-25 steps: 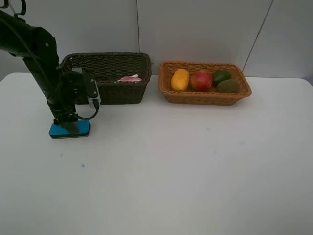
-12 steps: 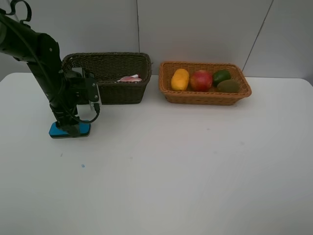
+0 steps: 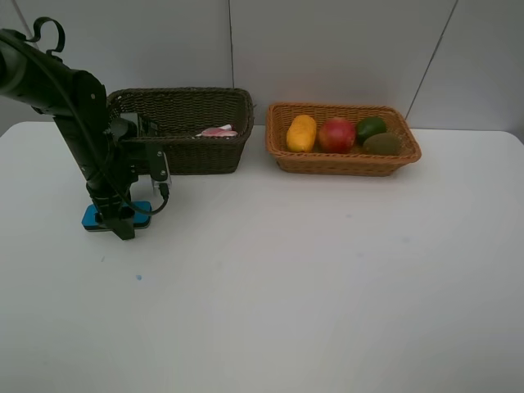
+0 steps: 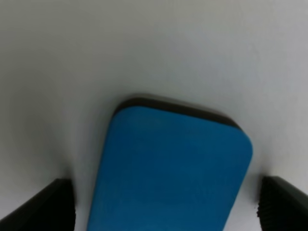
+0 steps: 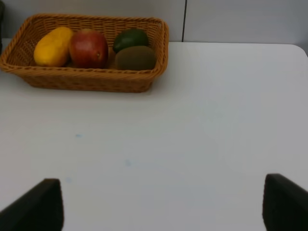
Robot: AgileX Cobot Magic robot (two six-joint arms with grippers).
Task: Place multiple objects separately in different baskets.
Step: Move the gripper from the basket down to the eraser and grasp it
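High front overview, left wrist close over table [image 3: 327, 270], right wrist higher up

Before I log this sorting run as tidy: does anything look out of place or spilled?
Nothing is spilled or damaged. The one stray is the blue eraser, flat on the table outside both baskets, between the open left gripper fingers. The fruits sit in the tan basket.
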